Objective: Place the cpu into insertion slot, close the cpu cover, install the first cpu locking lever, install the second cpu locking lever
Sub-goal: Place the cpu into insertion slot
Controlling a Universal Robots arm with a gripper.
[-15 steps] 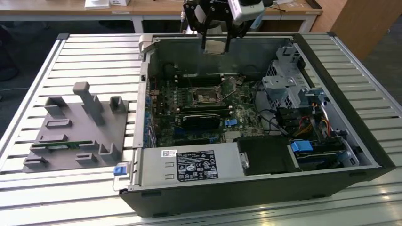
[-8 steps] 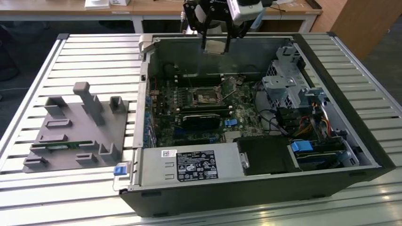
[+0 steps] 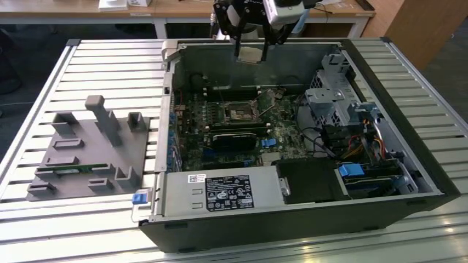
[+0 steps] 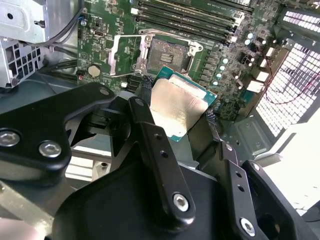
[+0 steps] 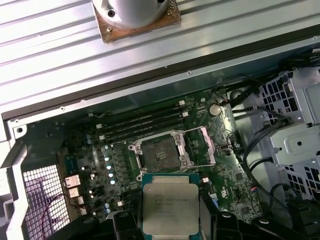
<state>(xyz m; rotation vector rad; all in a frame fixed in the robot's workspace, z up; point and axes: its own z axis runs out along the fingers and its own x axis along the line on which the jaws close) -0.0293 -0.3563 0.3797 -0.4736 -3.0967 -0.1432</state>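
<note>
Well to the exterior view's left of the pincer [image 3: 249, 55], we see a grey holder [image 3: 87, 153] lying on the slatted counter [image 3: 109, 60], with a small green strip [image 3: 69, 170] in one of its grooves. Below the pincer lies the open case [image 3: 292, 224]. At its near side the power supply [image 3: 183, 200] carries a black-and-white label [image 3: 228, 193] whose print we cannot make out.

The arm enters from above, and the pincer points down over the far part of the case, high above the board. It is clamped on the cpu [image 3: 247, 53], gripping it by two opposite edges. In both wrist views the cpu [image 4: 177, 107] [image 5: 170, 207] sits flat between the black fingers [image 4: 150, 135] [image 5: 125, 225], metal top toward the cameras. We find its faint print too small to read.

The slot [image 3: 239, 113] [image 4: 170, 52] [image 5: 159, 154] lies bare beneath the pincer, apart from the cpu. The cover [image 3: 272, 97] [image 4: 127, 55] [image 5: 202, 145] is flipped open just beside it.

To the exterior view's right of the pincer stands a grey drive cage [image 3: 332, 101].
</note>
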